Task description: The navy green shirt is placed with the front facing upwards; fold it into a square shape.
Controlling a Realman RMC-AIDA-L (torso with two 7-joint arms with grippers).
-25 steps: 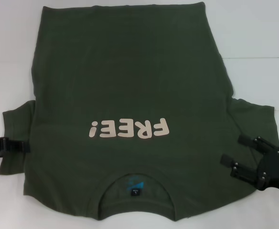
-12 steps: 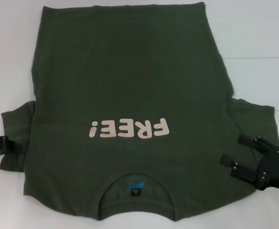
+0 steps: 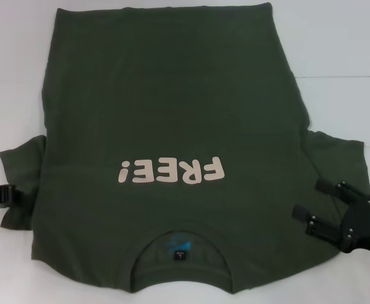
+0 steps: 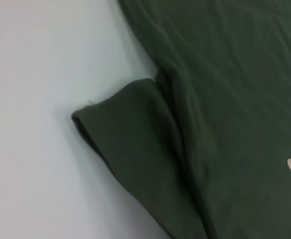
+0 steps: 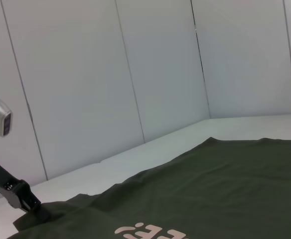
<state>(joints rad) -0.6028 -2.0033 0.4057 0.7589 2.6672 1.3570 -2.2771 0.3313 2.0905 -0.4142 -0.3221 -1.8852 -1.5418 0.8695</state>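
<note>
Held by the left gripper, whose jaws clench its edge, the left sleeve bunches slightly. The navy green shirt lies face up on the white counter. Over the right sleeve, the right gripper hovers, jaws released.

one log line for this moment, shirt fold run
shirt: flat, front up, unfolded | left gripper: at left sleeve edge | right gripper: open, over right sleeve | table: white
</note>
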